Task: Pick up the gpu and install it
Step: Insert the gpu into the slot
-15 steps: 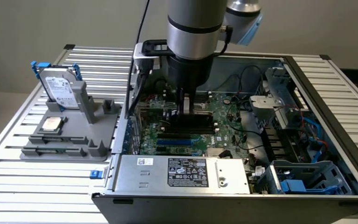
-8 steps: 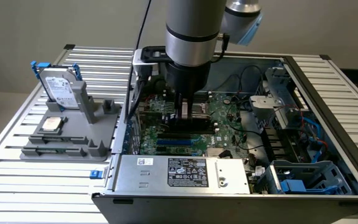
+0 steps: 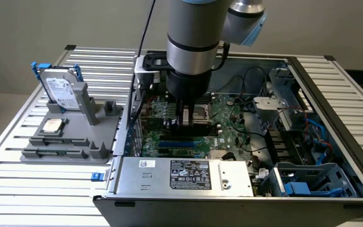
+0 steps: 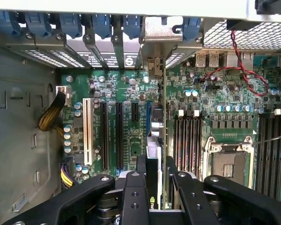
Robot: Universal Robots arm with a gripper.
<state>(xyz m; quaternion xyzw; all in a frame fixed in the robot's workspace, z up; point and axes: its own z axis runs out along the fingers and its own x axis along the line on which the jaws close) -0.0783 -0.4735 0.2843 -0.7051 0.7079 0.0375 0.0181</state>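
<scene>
Inside the open computer case [image 3: 332, 94], my gripper [image 3: 190, 120] reaches down over the green motherboard [image 3: 229, 137]. Its black fingers [image 4: 141, 171] are shut on the gpu [image 4: 158, 126]. In the wrist view the card appears edge-on, standing upright, with its thin green board beside a dark cooler. Its silver end bracket [image 4: 160, 42] sits against the case's rear slot wall, among the blue slot clips [image 4: 103, 23]. The card stands over the blue expansion slot [image 4: 148, 110], next to the black slots [image 4: 118, 136]. I cannot tell whether its lower edge is seated. In the exterior view the gpu [image 3: 200, 124] is a dark block under the wrist.
A grey fixture [image 3: 68, 146] at the exterior view's left holds a silver hard drive [image 3: 62, 90] with a blue frame and a small square CPU chip [image 3: 53, 125]. The power supply [image 3: 181, 175] lies along the case front, with a blue drive cage [image 3: 307, 182] beside it. Red wires [image 4: 243, 70] cross near the empty CPU socket [image 4: 229, 164].
</scene>
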